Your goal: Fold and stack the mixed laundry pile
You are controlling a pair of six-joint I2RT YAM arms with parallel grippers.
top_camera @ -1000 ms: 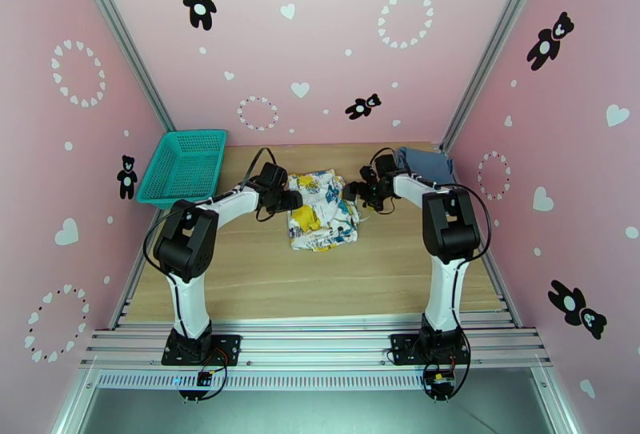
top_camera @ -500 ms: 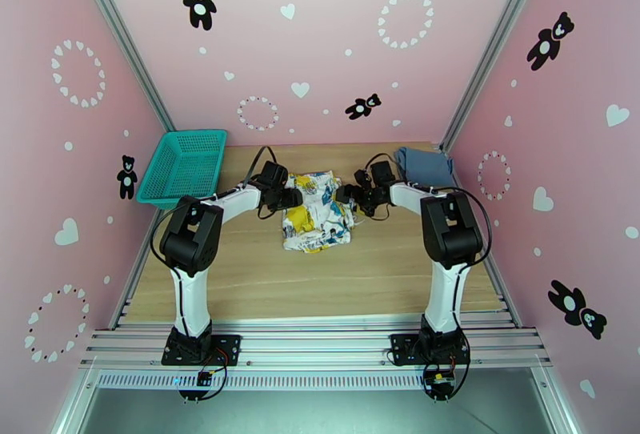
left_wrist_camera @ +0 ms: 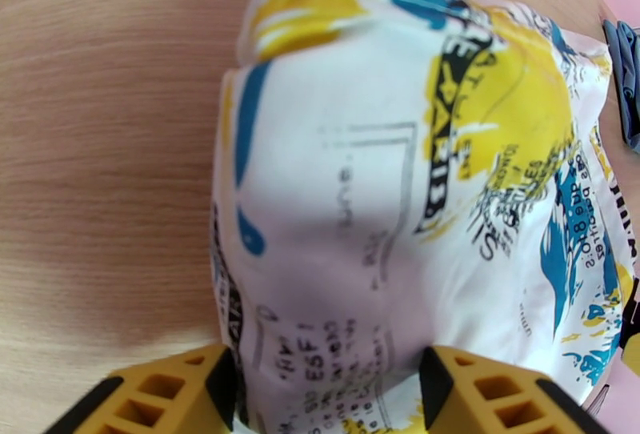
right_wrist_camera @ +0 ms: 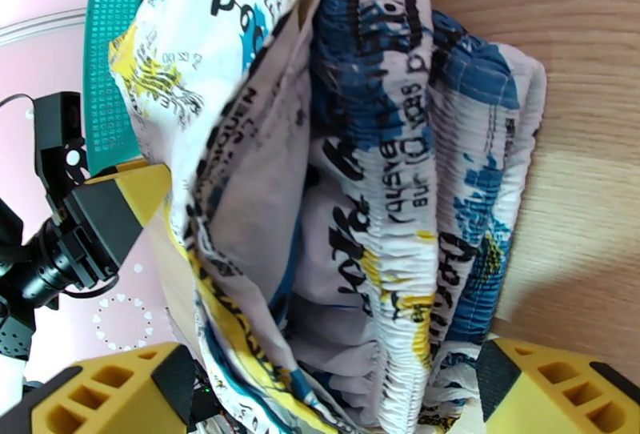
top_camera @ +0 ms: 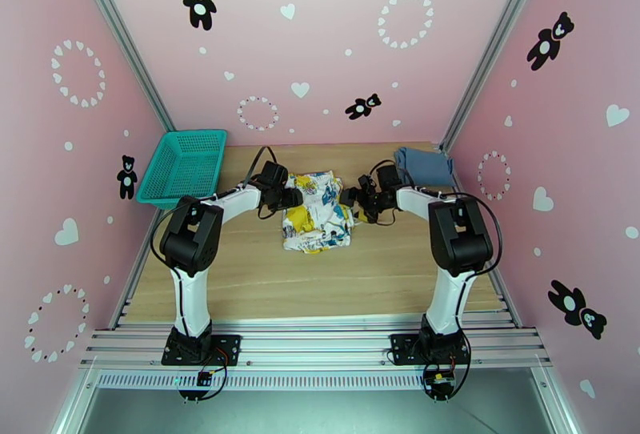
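Observation:
The white cloth with yellow-and-blue print (top_camera: 318,213) lies bunched at the middle of the table. My left gripper (top_camera: 288,198) is at its left edge. In the left wrist view the cloth (left_wrist_camera: 384,187) bulges between the gripper's (left_wrist_camera: 328,399) wide-set yellow fingers, which stand open. My right gripper (top_camera: 352,198) is at the cloth's right edge, open wide, with the folds (right_wrist_camera: 360,211) between its fingers (right_wrist_camera: 120,391). The dusty-blue tank top (top_camera: 424,165) lies at the back right corner, apart from both grippers.
A teal mesh basket (top_camera: 184,166) stands at the table's back left. Pink walls close in the table (top_camera: 320,279) on three sides. Bare wood stretches from the cloth to the front edge.
The right gripper has pushed left against the cloth, which has shifted slightly left. The right elbow swung outward. The left gripper's fingers have drawn in slightly.

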